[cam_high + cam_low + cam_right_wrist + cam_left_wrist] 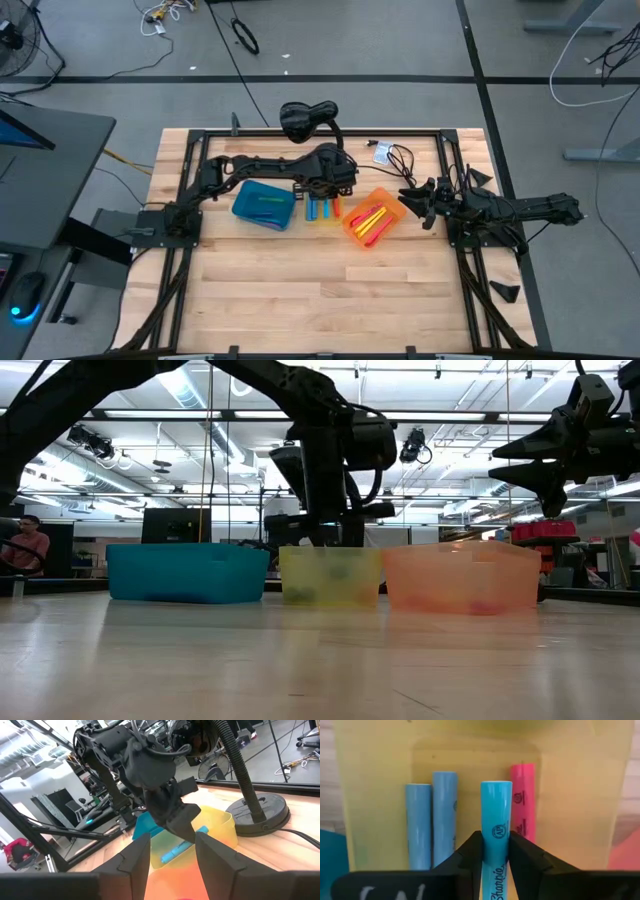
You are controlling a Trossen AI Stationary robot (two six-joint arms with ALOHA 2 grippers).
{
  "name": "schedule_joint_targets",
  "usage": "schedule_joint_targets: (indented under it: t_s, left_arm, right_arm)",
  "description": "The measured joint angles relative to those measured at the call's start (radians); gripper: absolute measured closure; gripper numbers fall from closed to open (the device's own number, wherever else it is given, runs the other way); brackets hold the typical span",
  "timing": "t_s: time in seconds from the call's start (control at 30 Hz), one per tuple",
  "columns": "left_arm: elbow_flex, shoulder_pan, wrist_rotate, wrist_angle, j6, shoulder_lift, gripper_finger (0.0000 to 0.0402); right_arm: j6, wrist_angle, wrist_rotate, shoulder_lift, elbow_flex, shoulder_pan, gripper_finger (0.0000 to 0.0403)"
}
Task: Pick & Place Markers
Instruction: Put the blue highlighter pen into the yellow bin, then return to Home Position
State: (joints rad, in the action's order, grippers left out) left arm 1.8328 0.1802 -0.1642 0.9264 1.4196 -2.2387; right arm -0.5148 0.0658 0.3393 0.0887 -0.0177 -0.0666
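Note:
My left gripper (pixel 496 837) reaches down into the yellow bin (pixel 570 795) and is shut on a blue marker (pixel 496 810). On the bin's floor lie two light blue markers (pixel 432 820) and a pink marker (pixel 522 800), side by side with the held one. In the high view the left gripper (pixel 335 190) hangs over that bin, between the blue bin (pixel 265 205) and the orange bin (pixel 388 200). The orange bin holds red and yellow markers (pixel 368 222). My right gripper (pixel 172 855) waits open at the table's right side, with nothing in it. My left gripper pinches the blue marker's two long sides (pixel 496 836) between its two fingers, partway along the barrel. The fingers come steeply from above. The marker's free end (pixel 496 787) reaches out over the bin's floor beside the pink marker; whether it rests there, I cannot tell.
The three bins stand in a row across the table's middle: blue (pixel 187 572), yellow (pixel 330 575), orange (pixel 460 575). A black stand with a hose (pixel 308 115) sits at the far edge behind them. Bare wood lies toward the near edge.

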Motion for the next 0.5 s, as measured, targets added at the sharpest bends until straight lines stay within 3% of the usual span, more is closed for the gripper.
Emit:
schedule_joint_targets:
  t_s: [0.5]
  left_arm:
    - [0.000,0.001,0.003,-0.018,0.009,0.000,0.0222]
  right_arm:
    - [0.000,0.000,0.000,0.000,0.000,0.000,0.0243]
